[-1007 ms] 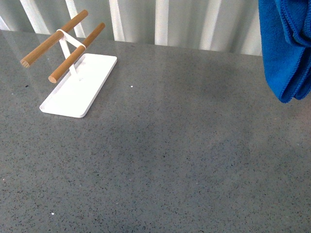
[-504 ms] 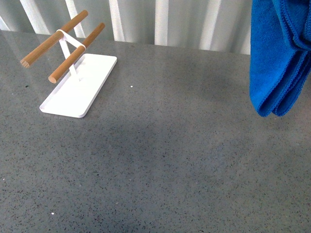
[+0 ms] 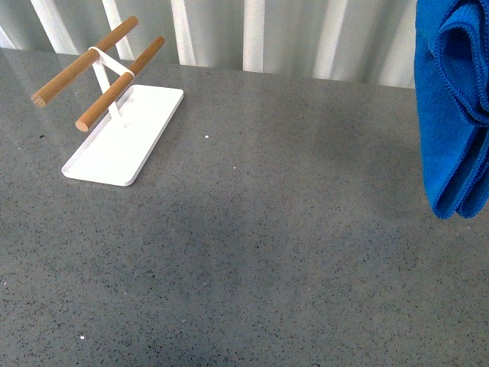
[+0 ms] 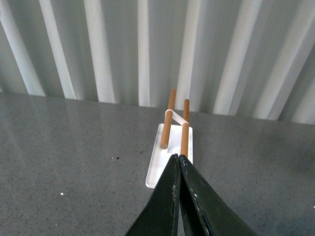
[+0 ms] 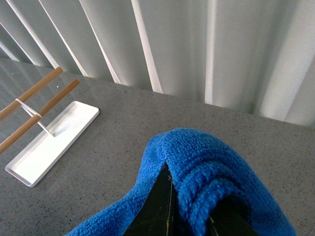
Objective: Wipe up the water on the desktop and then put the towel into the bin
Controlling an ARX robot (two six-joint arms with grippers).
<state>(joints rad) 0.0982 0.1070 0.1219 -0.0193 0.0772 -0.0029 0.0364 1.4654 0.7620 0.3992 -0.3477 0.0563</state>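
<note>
The blue towel point(image 3: 452, 115) hangs in folds at the right edge of the front view, its lower end clear above the speckled grey desktop point(image 3: 267, 229). The right wrist view shows my right gripper point(image 5: 192, 189) shut on the towel point(image 5: 197, 162), with the cloth bunched over the dark fingers point(image 5: 157, 206). My left gripper point(image 4: 178, 157) is shut with nothing in it, held above the desktop point(image 4: 64, 147) and pointing toward the white tray. Neither arm shows in the front view. I cannot make out any water on the desktop. The bin is out of view.
A white rectangular tray point(image 3: 99, 164) carrying two wooden rods point(image 3: 84, 61) on a white stand sits at the back left. A wall of white vertical slats point(image 3: 252, 34) runs along the desktop's far edge.
The hanging towel swung left, then back toward the right edge, and its lower end now hangs lower. The tray and rods have not moved.
</note>
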